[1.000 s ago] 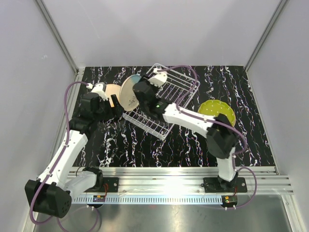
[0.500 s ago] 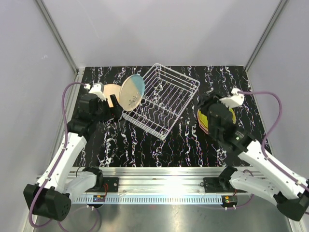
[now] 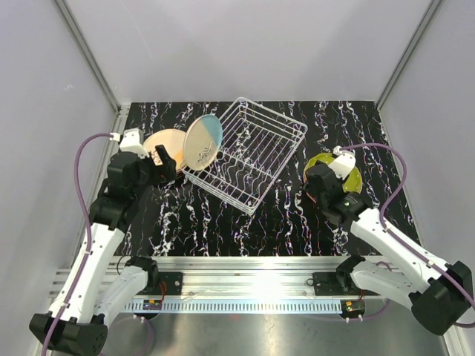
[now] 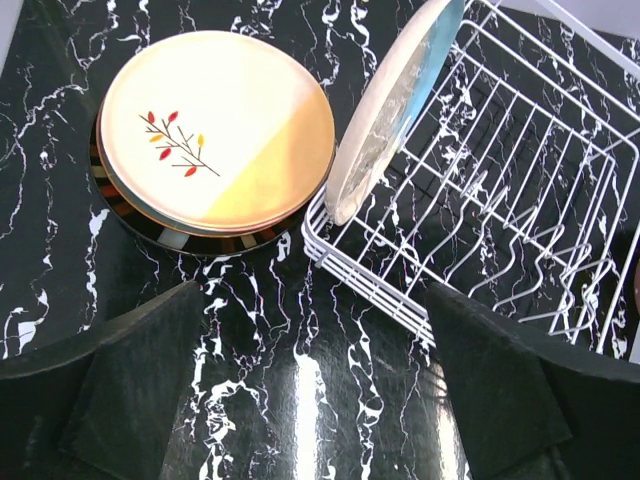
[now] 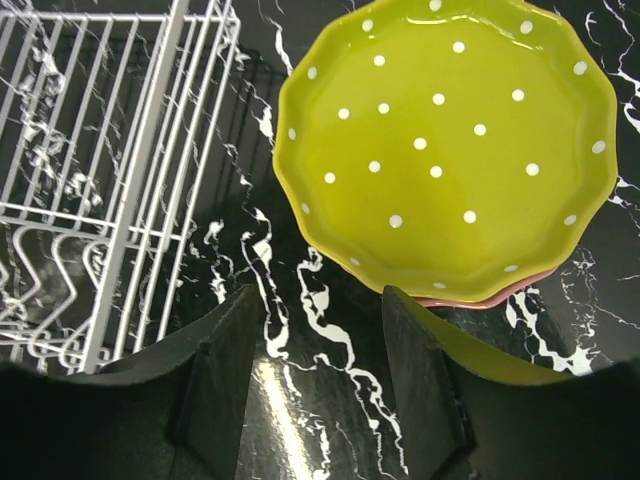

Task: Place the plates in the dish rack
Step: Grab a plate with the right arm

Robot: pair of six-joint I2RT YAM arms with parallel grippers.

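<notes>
The right gripper (image 5: 322, 330) is spread open, empty. The yellow-green plate (image 5: 450, 150) is seen just ahead of it, upper right in the right wrist view, lying flat on a pink plate (image 5: 480, 298). The dish rack (image 5: 100, 150) is seen upper left.

The left hand (image 4: 312, 292), on its white-and-black arm, hangs just left of the white wire dish rack (image 3: 249, 152), jaws spread wide with nothing between them. The right hand (image 5: 320, 300) hovers just right of that rack, jaws likewise parted and empty.
</notes>
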